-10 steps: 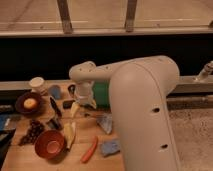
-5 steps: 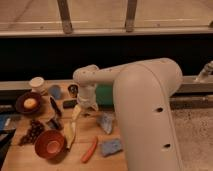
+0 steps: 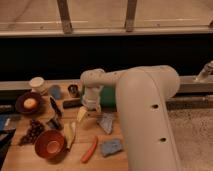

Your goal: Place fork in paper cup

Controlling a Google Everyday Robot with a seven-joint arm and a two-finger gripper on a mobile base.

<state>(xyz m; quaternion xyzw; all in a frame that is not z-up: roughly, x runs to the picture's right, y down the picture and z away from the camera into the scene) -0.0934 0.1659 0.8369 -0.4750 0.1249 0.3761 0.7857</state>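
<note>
I have the arm (image 3: 145,107) reaching in from the right side of the frame, its thick cream-white body covering most of the centre and lower right. The gripper (image 3: 91,107) hangs at the middle of the frame, pointing down over the wooden table (image 3: 85,132). Its jaws stand spread wide and I see nothing between them.

The fork (image 3: 55,108), as best I can make it out, is the thin dark sliver lying on a slant on the table, left of the gripper and just right of the dark bowl (image 3: 20,106). It lies flat and apart from the gripper. A thicker black-handled utensil (image 3: 71,103) lies between the two, just beside the gripper.

The paper cup (image 3: 36,84) stands upright in the upper left part of the table, at its far edge, well apart from the gripper. A small blue cup (image 3: 55,91) stands just right of it, and a dark can (image 3: 73,90) stands further right.

Toward the lower left I see a cluster of dark grapes (image 3: 34,129) and a red-brown bowl (image 3: 49,144). A yellow banana (image 3: 70,133) lies below the gripper, with an orange carrot (image 3: 90,149) lower down. A grey cloth (image 3: 106,121) and a blue cloth (image 3: 111,147) lie beside the arm.
</note>
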